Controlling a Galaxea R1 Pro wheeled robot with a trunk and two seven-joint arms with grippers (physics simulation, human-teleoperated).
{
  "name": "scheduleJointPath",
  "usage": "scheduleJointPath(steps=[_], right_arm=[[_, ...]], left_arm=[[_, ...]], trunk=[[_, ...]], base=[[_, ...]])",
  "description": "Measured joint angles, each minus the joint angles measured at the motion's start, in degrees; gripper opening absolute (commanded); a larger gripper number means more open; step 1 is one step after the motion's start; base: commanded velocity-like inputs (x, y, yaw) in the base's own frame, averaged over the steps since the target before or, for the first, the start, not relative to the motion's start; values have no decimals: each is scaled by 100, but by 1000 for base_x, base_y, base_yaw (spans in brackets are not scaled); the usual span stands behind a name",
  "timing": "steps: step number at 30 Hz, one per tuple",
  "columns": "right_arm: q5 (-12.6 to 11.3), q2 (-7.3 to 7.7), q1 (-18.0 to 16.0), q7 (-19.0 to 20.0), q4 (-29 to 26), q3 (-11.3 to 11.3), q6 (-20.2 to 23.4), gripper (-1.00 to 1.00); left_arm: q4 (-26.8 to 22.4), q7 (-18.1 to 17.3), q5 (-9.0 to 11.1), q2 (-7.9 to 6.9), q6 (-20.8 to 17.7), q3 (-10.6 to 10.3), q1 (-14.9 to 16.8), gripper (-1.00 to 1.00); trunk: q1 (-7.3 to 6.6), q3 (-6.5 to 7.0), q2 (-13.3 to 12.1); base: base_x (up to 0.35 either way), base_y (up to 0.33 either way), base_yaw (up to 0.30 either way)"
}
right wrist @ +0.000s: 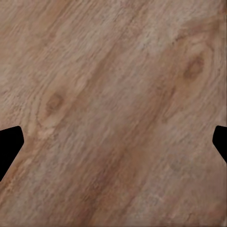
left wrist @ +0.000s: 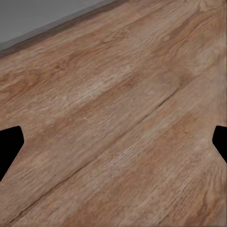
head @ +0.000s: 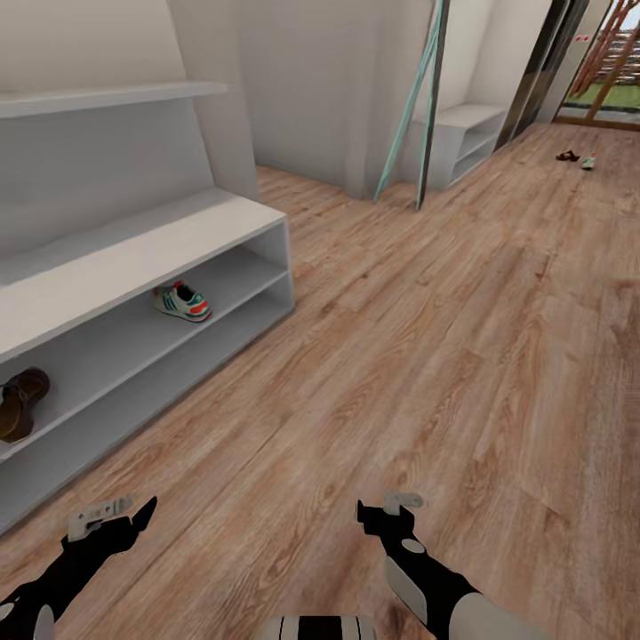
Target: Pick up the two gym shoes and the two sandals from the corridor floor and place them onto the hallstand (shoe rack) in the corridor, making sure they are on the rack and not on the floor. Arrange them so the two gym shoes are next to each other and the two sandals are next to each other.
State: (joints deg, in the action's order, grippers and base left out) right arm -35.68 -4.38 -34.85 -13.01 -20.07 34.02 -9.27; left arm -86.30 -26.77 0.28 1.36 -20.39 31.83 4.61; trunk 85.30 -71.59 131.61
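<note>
One gym shoe (head: 182, 302) rests on the upper open shelf of the pale grey hallstand (head: 133, 258) at the left. A brown sandal (head: 20, 404) lies on the same shelf, well apart from it and cut by the picture's edge. Far down the corridor floor (head: 427, 338) lie the other sandal (head: 567, 156) and the other gym shoe (head: 588, 162), close together. Low in the head view, my left gripper (head: 120, 517) and right gripper (head: 384, 508) hover over bare planks. Both stand open and hold nothing, as the wrist views confirm: left gripper (left wrist: 113, 142), right gripper (right wrist: 113, 142).
A second low shelf unit (head: 467, 133) stands against the far wall, with a slanted teal frame (head: 427, 98) leaning in front of it. Glass doors (head: 604, 62) close the corridor's far right. A wall shelf (head: 107, 96) juts out above the hallstand.
</note>
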Motion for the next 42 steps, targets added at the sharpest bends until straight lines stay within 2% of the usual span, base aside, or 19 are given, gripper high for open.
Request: scheduleJointPath(steps=[7,16,28,35,42], right_arm=[[0,-1,-2,-13,-1,0,3,100],[-1,-1,-1,-19,-1,0,1,100],[6,-2,-3,6,54,4,4,100],[22,-2,1,8,548,0,-3,100],[19,-2,-1,2,638,-4,-3,100]], left_arm=[[7,-6,54,-3,0,-30,-3,100],[15,10,6,-4,0,-36,2,100],[15,14,-3,-4,0,-42,4,100],[16,13,-2,-4,0,-39,4,100],[14,13,-1,-1,0,-44,2,100]], trunk=[[0,0,0],[0,0,0],[0,0,0],[0,0,0],[0,0,0]], base=[[0,0,-296],[94,0,-236],[303,-60,-29],[317,-127,-1],[317,-131,0]])
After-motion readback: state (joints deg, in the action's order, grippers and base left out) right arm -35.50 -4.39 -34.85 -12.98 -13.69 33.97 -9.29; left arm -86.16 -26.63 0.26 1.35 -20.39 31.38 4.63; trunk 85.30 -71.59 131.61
